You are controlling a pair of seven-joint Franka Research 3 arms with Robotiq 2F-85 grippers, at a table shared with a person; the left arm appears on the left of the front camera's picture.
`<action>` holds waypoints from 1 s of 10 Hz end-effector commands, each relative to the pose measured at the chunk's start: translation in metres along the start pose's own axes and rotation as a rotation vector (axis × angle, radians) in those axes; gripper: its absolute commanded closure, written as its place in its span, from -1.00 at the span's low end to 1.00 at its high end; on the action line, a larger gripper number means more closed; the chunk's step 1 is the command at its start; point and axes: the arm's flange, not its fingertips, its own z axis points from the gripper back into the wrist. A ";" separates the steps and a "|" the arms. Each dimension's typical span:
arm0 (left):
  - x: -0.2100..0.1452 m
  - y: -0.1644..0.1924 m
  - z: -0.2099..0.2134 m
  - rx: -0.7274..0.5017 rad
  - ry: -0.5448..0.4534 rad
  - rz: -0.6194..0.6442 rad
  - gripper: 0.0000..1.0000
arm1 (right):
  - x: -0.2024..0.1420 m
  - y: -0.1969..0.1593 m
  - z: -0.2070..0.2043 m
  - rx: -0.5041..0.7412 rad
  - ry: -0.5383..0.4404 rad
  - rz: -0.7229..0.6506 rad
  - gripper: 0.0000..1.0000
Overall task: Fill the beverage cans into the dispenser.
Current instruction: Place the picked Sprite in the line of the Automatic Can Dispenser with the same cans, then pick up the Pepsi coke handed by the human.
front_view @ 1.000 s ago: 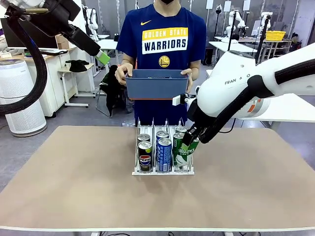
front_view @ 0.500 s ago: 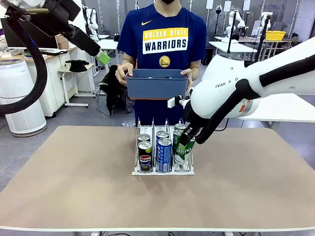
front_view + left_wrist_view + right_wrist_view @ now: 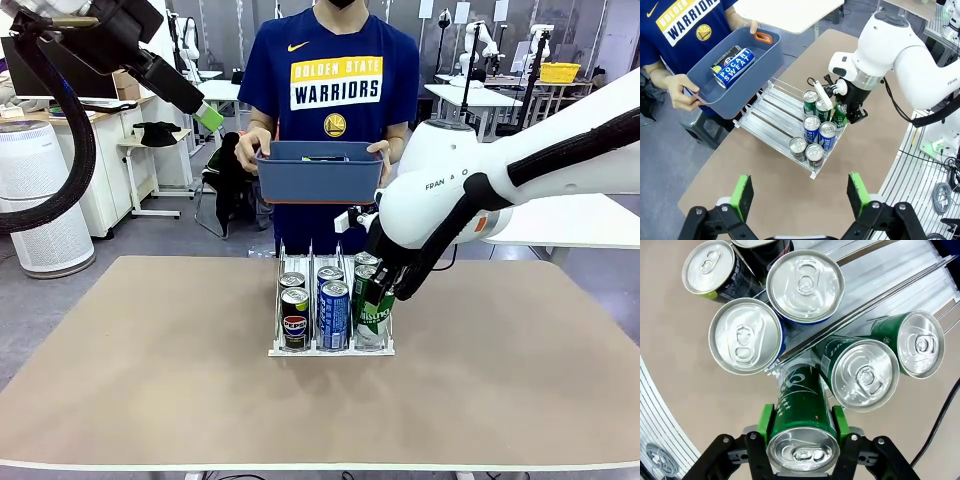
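**Green can at front of right lane**

Table carries the dispenser at centre. At its 12 o'clock a person holds a blue-grey tub. Left gripper is up at 10 o'clock, fingers spread, empty. Right gripper flanks the tilted green can at the rack's 4 o'clock corner; cannot tell whether clamped or loosed. The can is probably stiff but dentable and slick, so grip mid-body.

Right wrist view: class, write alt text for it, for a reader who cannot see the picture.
A green aluminium drink can sits between the green pads of the right gripper, its lower end at the front edge of a clear-plastic and wire dispenser. Beyond it stand two more green cans, two blue cans and two black cans, all seen from above.
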 end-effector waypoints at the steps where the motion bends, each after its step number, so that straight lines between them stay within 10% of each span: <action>1: -0.001 0.000 0.000 0.002 -0.004 0.006 -1.00 | 0.010 -0.008 0.004 -0.026 0.018 -0.004 -0.54; 3: -0.001 0.000 0.000 0.002 -0.004 0.006 -1.00 | 0.008 -0.003 0.015 -0.009 0.003 -0.015 -0.94; 4: -0.001 0.000 0.000 0.002 -0.004 0.006 -1.00 | 0.007 -0.003 0.026 -0.015 -0.008 -0.026 -0.62; 5: -0.001 0.000 0.000 0.002 -0.004 0.006 -1.00 | 0.005 -0.002 0.038 -0.025 -0.021 -0.041 -1.00; 10: -0.001 0.000 0.000 0.002 -0.004 0.006 -1.00 | 0.003 -0.002 0.067 -0.056 -0.069 -0.051 -1.00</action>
